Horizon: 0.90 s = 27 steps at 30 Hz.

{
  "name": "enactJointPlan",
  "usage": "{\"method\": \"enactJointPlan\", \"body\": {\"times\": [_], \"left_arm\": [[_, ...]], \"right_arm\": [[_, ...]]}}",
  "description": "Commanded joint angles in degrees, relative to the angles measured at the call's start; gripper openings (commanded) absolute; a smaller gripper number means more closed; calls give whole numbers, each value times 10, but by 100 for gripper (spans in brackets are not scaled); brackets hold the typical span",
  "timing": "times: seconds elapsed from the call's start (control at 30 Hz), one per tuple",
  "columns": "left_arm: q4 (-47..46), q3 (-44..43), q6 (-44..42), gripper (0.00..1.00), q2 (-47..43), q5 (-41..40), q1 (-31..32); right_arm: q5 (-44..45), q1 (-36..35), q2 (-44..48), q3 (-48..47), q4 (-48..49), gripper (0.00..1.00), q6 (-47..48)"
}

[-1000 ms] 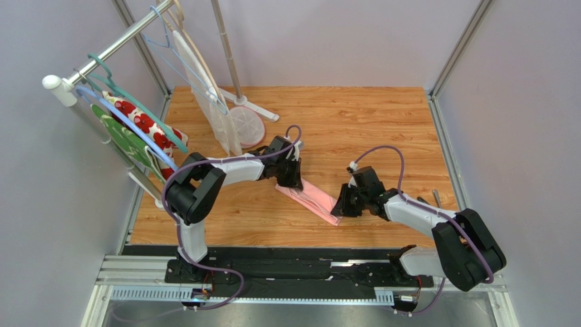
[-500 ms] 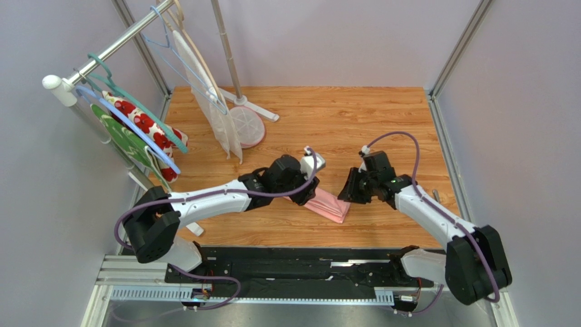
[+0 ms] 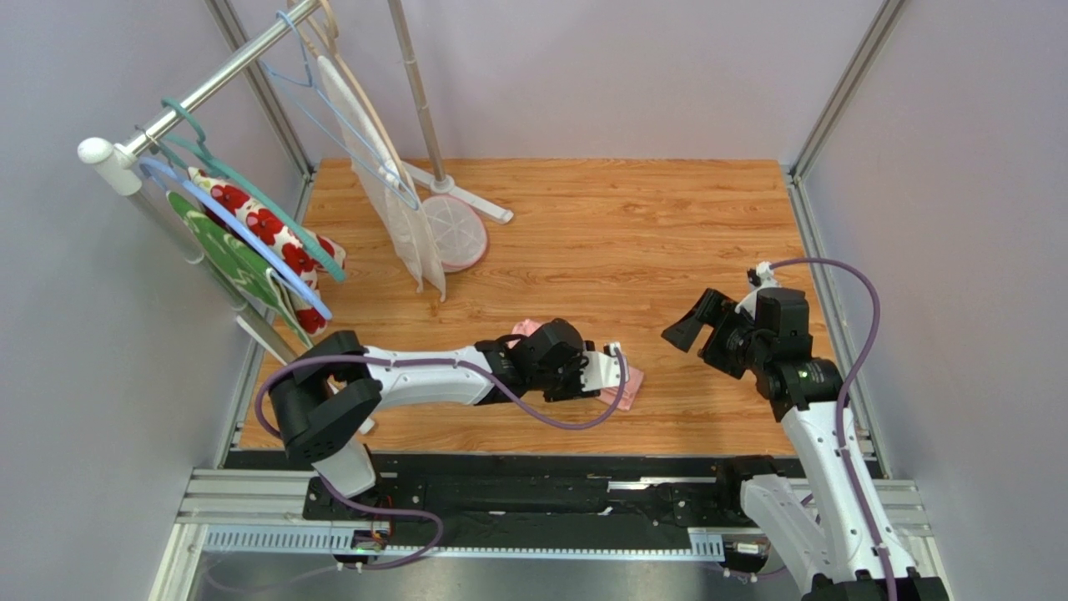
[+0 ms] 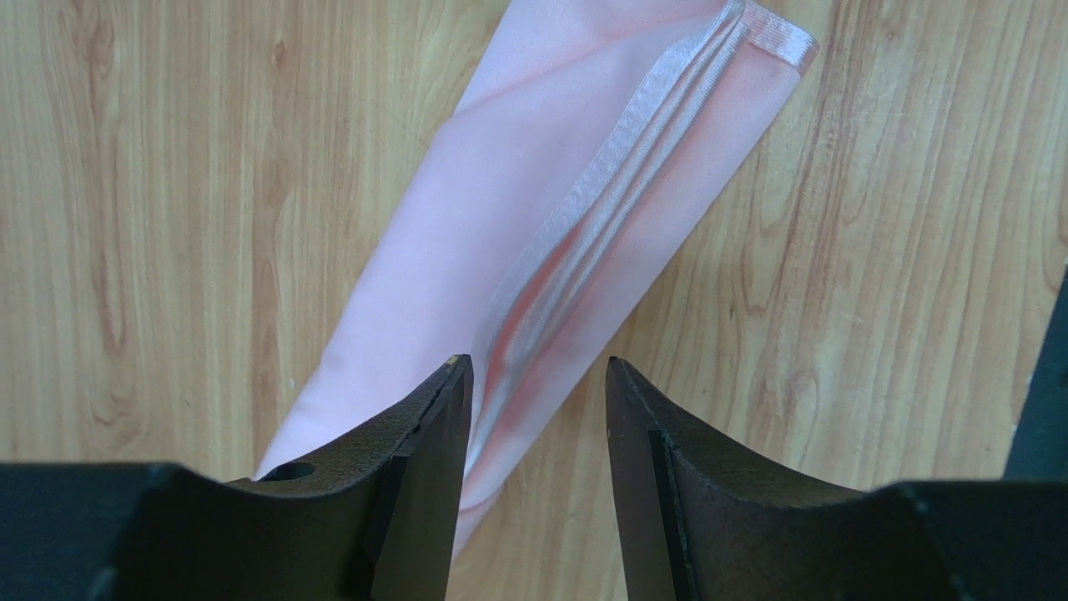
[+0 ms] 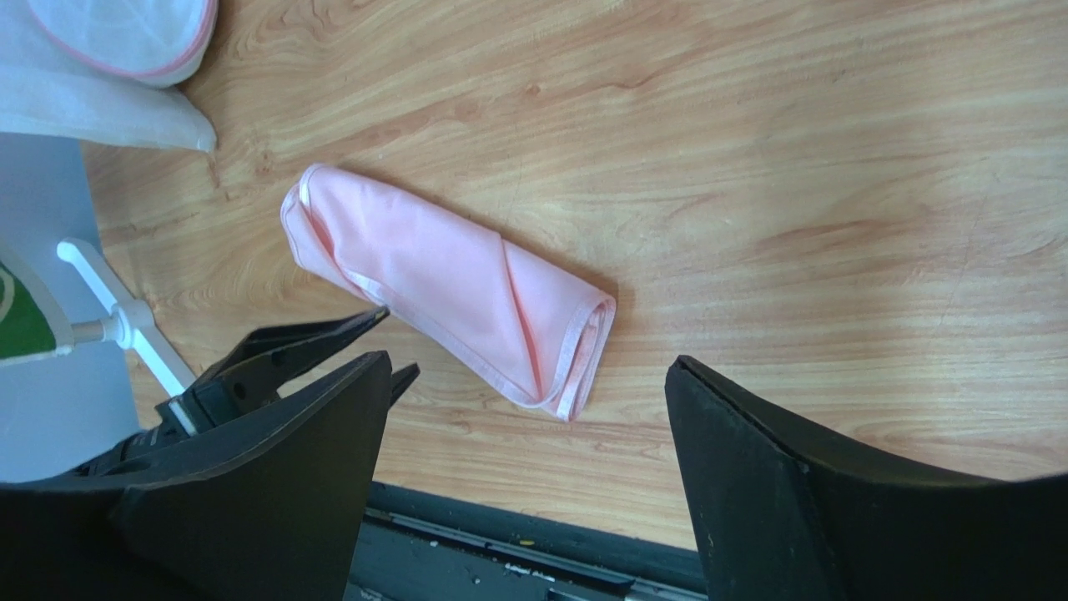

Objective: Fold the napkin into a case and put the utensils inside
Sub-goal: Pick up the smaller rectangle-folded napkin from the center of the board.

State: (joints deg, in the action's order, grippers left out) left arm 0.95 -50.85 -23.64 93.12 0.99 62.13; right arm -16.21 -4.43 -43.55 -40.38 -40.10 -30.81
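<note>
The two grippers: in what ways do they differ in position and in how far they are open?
The left gripper hangs directly over the folded pink napkin; the right gripper stands off to one side, above bare table. The left gripper's jaws stand a narrow gap apart; the right gripper's are spread wide. Both are open and hold nothing.
</note>
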Motion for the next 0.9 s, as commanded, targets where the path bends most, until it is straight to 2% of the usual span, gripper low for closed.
{"method": "enactJointPlan", "body": {"times": [0.0,0.13,0.37,0.53,0.6,0.8,0.87], "left_arm": [[36,-64,-93,52,35,23,8],[92,-99,-118,52,77,32,23],[116,-113,-124,52,104,38,42],[71,-95,-134,50,131,-37,59],[30,-84,-136,48,140,-64,62],[13,-78,-145,40,157,-97,77],[11,-77,-143,31,159,-107,81]], "right_arm": [[-29,3,15,3,-11,84,17],[-44,11,15,8,-10,83,21],[-58,21,28,10,-6,83,24],[-61,26,29,10,-7,82,23],[-60,26,31,11,-6,82,24],[-60,30,31,10,-7,82,23],[-62,33,31,10,-6,82,22]]}}
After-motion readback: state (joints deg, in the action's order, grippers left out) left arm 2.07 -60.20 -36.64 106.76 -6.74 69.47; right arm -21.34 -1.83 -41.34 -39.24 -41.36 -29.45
